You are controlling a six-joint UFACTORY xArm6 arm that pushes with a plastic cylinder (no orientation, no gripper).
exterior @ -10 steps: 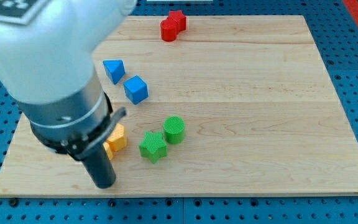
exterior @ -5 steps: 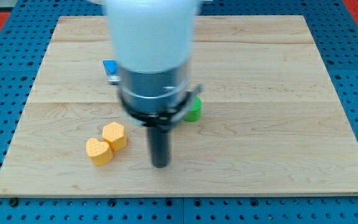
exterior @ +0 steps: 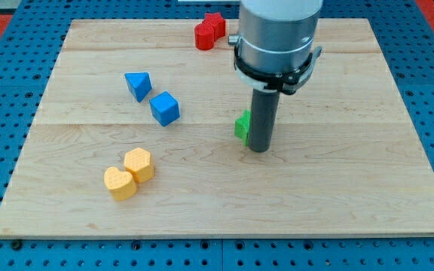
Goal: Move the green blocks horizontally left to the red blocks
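My tip rests on the board at its middle, just right of a green block. Only the left edge of that green block shows; the rod hides the rest, so its shape is unclear. No second green block is visible; the rod and arm may hide it. Two red blocks sit touching at the view's top edge of the board, up and left of the tip.
A blue triangular block and a blue cube lie left of centre. Two yellow-orange blocks sit touching at the lower left. The wooden board lies on a blue perforated table.
The arm swept from the board's lower left to the middle right. The green blocks moved up and right from the lower centre; the rod now hides most of them.
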